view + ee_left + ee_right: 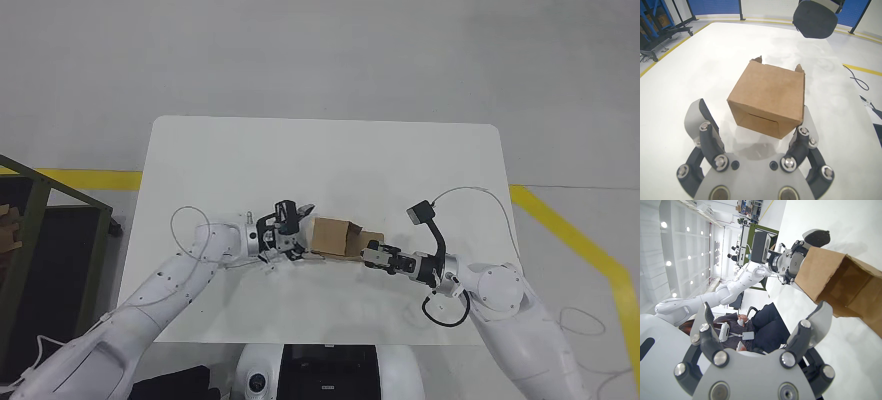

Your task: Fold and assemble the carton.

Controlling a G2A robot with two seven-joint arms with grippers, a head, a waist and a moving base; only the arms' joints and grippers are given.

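A brown carton [335, 238] lies on its side in the middle of the white table [400, 160]. In the left wrist view its closed, tucked end [761, 123] faces my left gripper [753, 117], which is open and straddles that end, with one finger [808, 121] against the carton's corner. The carton's other end is open, with loose flaps, and faces my right gripper [764, 311]. That gripper is open too, and one fingertip [824, 310] sits just by the lower flap of the carton [821, 270]. The left gripper [791, 262] is seen behind the carton. In the top view the left gripper [290, 232] and the right gripper [378, 252] flank the carton.
A thin white cable [470, 195] loops over the table beside the right arm. A dark green cart [40, 260] stands off the table's left side. Yellow tape [560, 230] marks the floor. The far half of the table is bare.
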